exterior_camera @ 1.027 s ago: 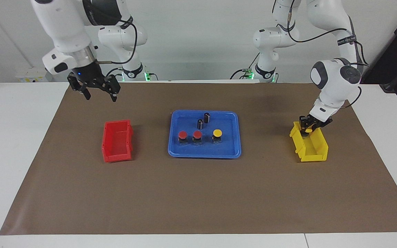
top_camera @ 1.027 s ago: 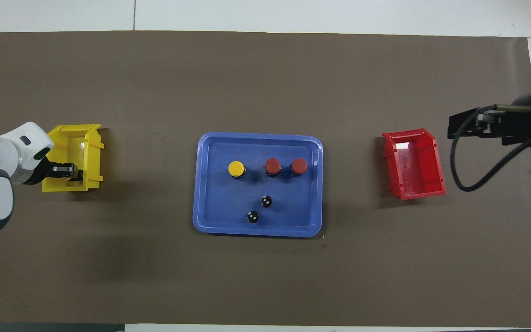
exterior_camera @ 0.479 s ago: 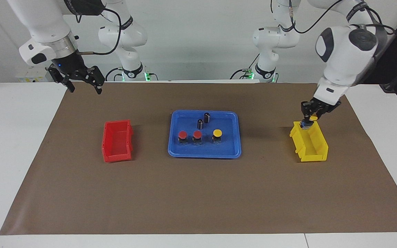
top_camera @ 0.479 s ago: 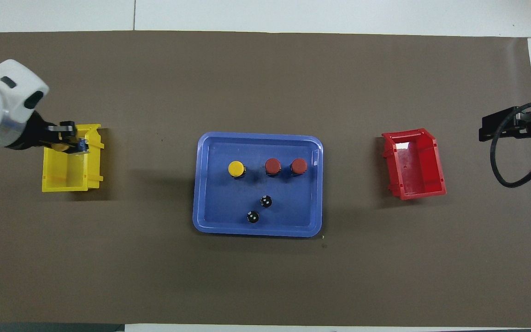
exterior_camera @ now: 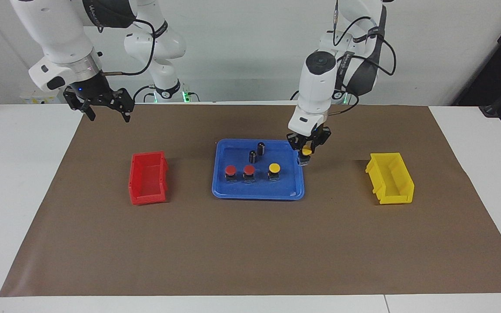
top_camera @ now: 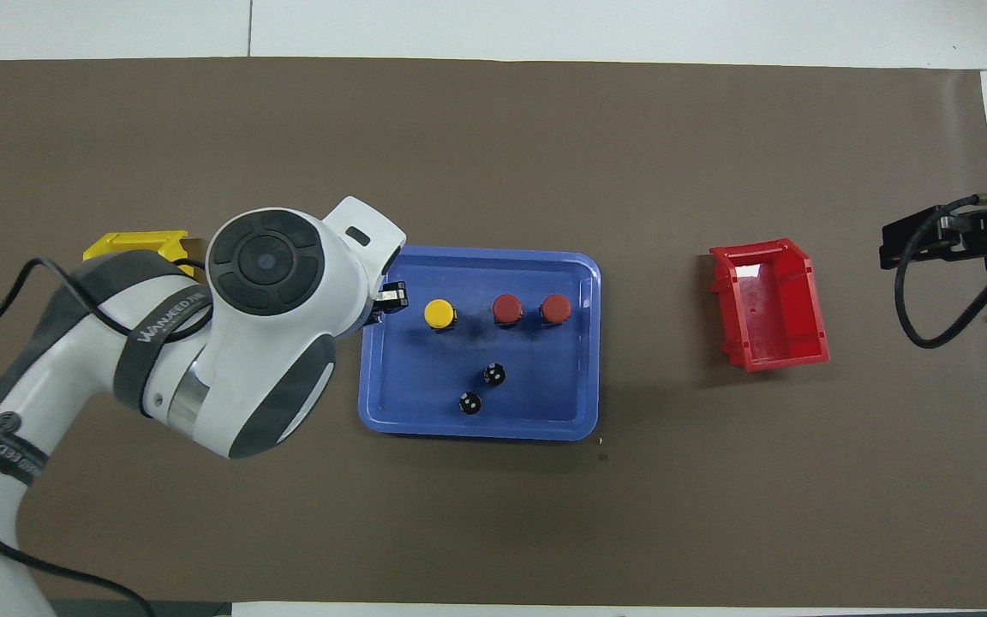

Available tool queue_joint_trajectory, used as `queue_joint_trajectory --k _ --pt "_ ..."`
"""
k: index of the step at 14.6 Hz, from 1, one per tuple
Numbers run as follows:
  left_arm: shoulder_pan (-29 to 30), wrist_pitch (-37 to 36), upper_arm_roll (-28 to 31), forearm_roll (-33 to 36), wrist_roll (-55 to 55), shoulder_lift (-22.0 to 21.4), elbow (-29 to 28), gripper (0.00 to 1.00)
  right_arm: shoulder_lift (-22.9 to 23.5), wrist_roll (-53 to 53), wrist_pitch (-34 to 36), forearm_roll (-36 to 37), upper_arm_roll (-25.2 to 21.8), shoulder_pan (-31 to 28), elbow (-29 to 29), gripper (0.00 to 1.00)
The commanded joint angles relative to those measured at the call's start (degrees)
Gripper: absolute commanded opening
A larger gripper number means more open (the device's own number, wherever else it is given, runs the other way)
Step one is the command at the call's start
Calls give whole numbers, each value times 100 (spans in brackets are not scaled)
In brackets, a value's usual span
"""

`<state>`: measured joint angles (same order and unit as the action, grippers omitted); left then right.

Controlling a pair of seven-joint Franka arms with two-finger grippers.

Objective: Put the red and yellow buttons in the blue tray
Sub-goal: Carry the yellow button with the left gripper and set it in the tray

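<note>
The blue tray (exterior_camera: 257, 195) (top_camera: 476, 433) lies mid-table. In it stand two red buttons (exterior_camera: 230, 169) (exterior_camera: 249, 169) (top_camera: 506, 308) (top_camera: 555, 308) and a yellow button (exterior_camera: 274, 167) (top_camera: 439, 314) in a row. My left gripper (exterior_camera: 306, 151) (top_camera: 388, 300) is shut on another yellow button (exterior_camera: 305, 153). It hangs low over the tray's rim at the left arm's end. In the overhead view the arm hides that button. My right gripper (exterior_camera: 109, 116) (top_camera: 892, 244) waits open and empty in the air over the mat's edge at the right arm's end.
Two dark capless cylinders (exterior_camera: 253, 155) (exterior_camera: 261, 148) (top_camera: 494, 374) (top_camera: 469, 403) stand in the tray nearer to the robots than the buttons. An empty red bin (exterior_camera: 148, 177) (top_camera: 769, 304) and an empty yellow bin (exterior_camera: 390, 177) (top_camera: 134, 244) flank the tray on the brown mat.
My left gripper lifted the yellow button out of the yellow bin and carried it to the tray's rim. My right gripper rose and drew away from the red bin.
</note>
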<state>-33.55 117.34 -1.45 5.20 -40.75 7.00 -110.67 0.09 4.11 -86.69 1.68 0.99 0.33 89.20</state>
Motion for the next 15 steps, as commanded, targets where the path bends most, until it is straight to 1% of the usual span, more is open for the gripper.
queue_joint_trajectory --k 1,4,9,10,11,12,13,14,15 --pt "-230 542 101 104 -230 178 -297 1 -44 -147 12 43 50 -51 71 100" --pt "-222 816 110 104 -284 399 -315 1 -70 -156 56 51 50 -51 89 100" --pt "-134 826 119 104 -240 408 -333 2 -97 -261 56 25 50 -94 168 100" --pt "-134 825 119 104 -231 399 -341 7 -97 -270 56 34 50 -95 177 100" --pt "-134 834 119 104 -214 399 -341 24 -97 -270 47 34 50 -95 177 100" --pt "-134 834 119 104 -214 399 -341 59 -97 -270 30 34 50 -112 177 100" --pt "-134 817 119 104 -205 399 -341 81 -97 -279 12 34 42 -121 177 100" --pt "-143 756 119 104 -205 399 -333 92 -97 -270 12 25 42 -173 168 100" --pt "-152 607 119 104 -205 399 -298 100 -97 -270 12 16 42 -243 168 100"
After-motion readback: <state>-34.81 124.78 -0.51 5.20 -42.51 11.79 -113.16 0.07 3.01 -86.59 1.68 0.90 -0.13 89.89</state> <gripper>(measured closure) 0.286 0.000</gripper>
